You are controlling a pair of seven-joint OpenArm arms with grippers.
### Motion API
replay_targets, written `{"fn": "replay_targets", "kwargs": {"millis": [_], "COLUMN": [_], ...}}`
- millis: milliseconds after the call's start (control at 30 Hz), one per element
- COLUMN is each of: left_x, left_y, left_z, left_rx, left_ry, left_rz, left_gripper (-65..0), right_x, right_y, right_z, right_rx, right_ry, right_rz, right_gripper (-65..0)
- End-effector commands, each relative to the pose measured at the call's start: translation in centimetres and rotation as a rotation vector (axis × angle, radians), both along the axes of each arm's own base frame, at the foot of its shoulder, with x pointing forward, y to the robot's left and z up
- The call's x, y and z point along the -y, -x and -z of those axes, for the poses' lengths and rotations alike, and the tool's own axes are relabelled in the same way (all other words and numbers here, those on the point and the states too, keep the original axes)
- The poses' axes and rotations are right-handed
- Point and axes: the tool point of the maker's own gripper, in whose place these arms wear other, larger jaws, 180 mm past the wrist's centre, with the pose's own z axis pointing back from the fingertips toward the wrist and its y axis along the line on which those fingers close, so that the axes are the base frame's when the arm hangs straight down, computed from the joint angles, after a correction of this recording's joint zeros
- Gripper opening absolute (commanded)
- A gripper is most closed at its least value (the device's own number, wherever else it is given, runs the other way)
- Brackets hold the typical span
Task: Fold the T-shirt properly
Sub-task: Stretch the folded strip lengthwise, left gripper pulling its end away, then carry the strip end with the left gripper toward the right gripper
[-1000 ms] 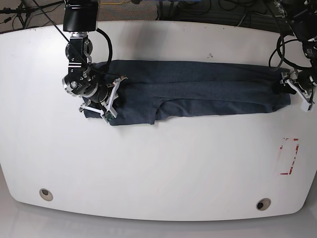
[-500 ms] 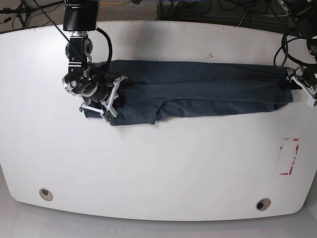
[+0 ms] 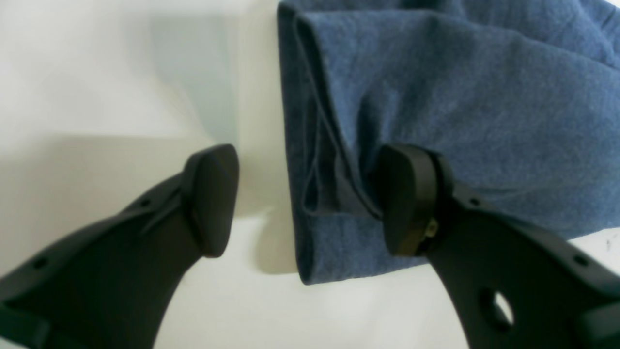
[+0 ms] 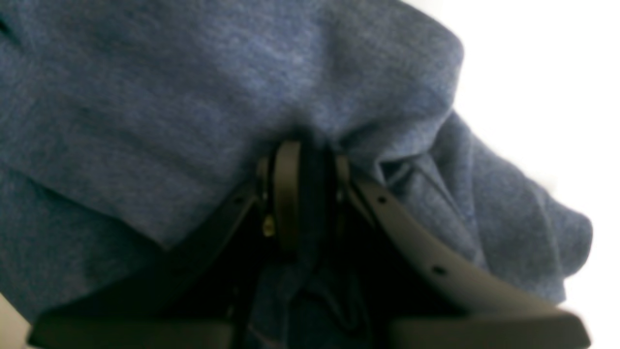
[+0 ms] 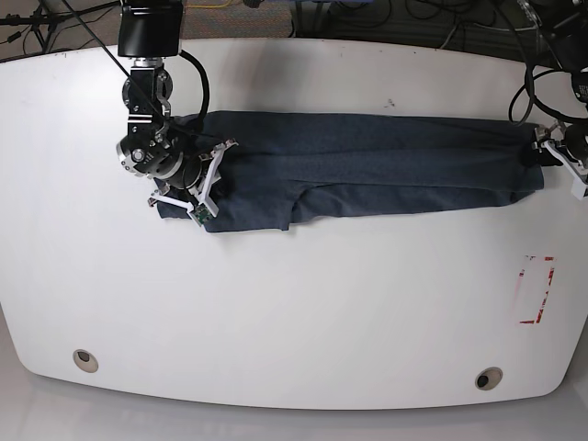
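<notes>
The T-shirt (image 5: 367,165) lies as a long dark navy strip across the far half of the white table (image 5: 294,303). At its left end my right gripper (image 5: 202,182) is down on the cloth. The right wrist view shows that gripper (image 4: 300,194) shut on a bunched fold of the T-shirt (image 4: 145,97). My left gripper (image 5: 539,156) is at the strip's right end. In the left wrist view it (image 3: 310,198) stands open astride the T-shirt's (image 3: 460,97) folded edge, one finger (image 3: 411,198) on the cloth and the other (image 3: 213,198) over bare table.
A red-outlined rectangle (image 5: 536,289) is marked near the table's right edge. Two round holes (image 5: 84,360) (image 5: 489,378) sit near the front edge. Cables (image 5: 441,23) run behind the far edge.
My left gripper has shifted slightly up and to the right at the shirt's right end. The right arm and the cloth it grips have stayed put.
</notes>
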Motion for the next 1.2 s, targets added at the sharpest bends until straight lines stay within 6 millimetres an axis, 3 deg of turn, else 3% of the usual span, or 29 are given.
{"fn": "replay_targets", "kwargs": {"millis": [0, 267, 433, 567, 700, 767, 900, 1167], "left_x": [0.4, 4.5, 5.1, 5.1, 4.9, 5.0, 4.4, 3.2], "left_y": [-0.6, -0.7, -0.3, 0.9, 1.0, 0.9, 0.2, -0.9], "left_z": [-0.4, 1.8, 2.2, 2.9, 2.9, 2.9, 1.4, -4.2], "left_rx": [0.018, -0.025, -0.035, -0.072, -0.071, -0.07, -0.025, 0.078], "left_ry": [-0.006, 0.041, 0.051, 0.052, 0.051, 0.05, 0.019, -0.134], "left_rz": [0.022, 0.105, 0.113, 0.115, 0.11, 0.111, 0.114, 0.156], "left_gripper": [-22.9, -22.9, -23.7, -34.4, -55.1, -60.3, -60.7, -60.7], "right_x": [0.5, 0.5, 0.4, 0.5, 0.5, 0.6, 0.6, 0.2], "right_y": [0.6, 0.6, 0.6, 0.6, 0.6, 0.6, 0.6, 0.5], "right_z": [0.6, 0.6, 0.6, 0.6, 0.6, 0.5, 0.5, 0.4], "right_rx": [-0.036, -0.035, -0.035, -0.034, -0.034, -0.033, -0.033, -0.03], "right_ry": [0.043, 0.04, 0.039, 0.039, 0.039, 0.038, 0.038, 0.012], "right_rz": [-0.012, -0.012, -0.011, -0.01, -0.008, -0.007, -0.007, -0.005], "right_gripper": [-55.6, -55.6, -55.6, -55.6, -55.6, -55.6, -55.6, -55.6]}}
